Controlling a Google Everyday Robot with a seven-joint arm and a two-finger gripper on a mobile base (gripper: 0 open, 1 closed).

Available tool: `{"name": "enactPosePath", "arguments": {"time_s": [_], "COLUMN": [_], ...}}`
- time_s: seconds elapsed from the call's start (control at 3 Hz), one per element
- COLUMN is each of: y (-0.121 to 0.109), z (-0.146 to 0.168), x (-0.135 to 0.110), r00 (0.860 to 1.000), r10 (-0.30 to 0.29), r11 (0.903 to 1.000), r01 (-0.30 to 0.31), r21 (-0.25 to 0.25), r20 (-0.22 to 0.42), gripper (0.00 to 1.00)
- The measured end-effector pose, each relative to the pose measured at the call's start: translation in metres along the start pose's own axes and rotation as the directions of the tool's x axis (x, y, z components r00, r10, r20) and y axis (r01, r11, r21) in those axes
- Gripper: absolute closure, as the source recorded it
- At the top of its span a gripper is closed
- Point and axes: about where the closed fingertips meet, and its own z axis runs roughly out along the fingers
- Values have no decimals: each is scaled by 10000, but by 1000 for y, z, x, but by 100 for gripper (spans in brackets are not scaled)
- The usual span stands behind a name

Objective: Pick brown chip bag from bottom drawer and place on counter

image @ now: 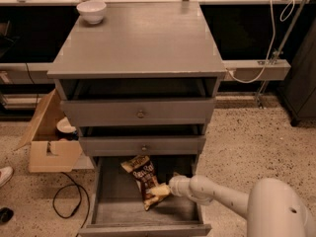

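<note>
The gripper [162, 190] reaches into the open bottom drawer [114, 210] from the right. Its tip blurs into the bag's pale edge, but it is wide open, not holding. The arm's bulky near part is cut off at the lower right. The brown chip bag [141, 177] lies slanted on the drawer floor, its near right side touching the gripper tip. The counter [140, 41] above bears a white bowl [92, 10].

Overhead light brightens the flat grey wooden counter [143, 38]; the white gripper [163, 190] sits inside the shaded deep grey bottom drawer [113, 206] (darkest rearward).
</note>
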Motion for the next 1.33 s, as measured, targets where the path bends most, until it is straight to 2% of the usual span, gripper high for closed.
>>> {"name": "enactPosePath", "arguments": {"time_s": [0.33,0.67,1.0,1.33], "y": [-7,2,24,48], "z": [26,54,76,87], "x": [6,11,8,0], "r00": [9970,9891,9831,9843], "r10": [731,1452,1830,1756], "r11": [9969,9894,9822,9798], "r01": [-739,-1451,-1827,-1763], "r21": [266,-31,-444,-942], "r20": [271,249,10,-159], "gripper": [0,0,18,41]}}
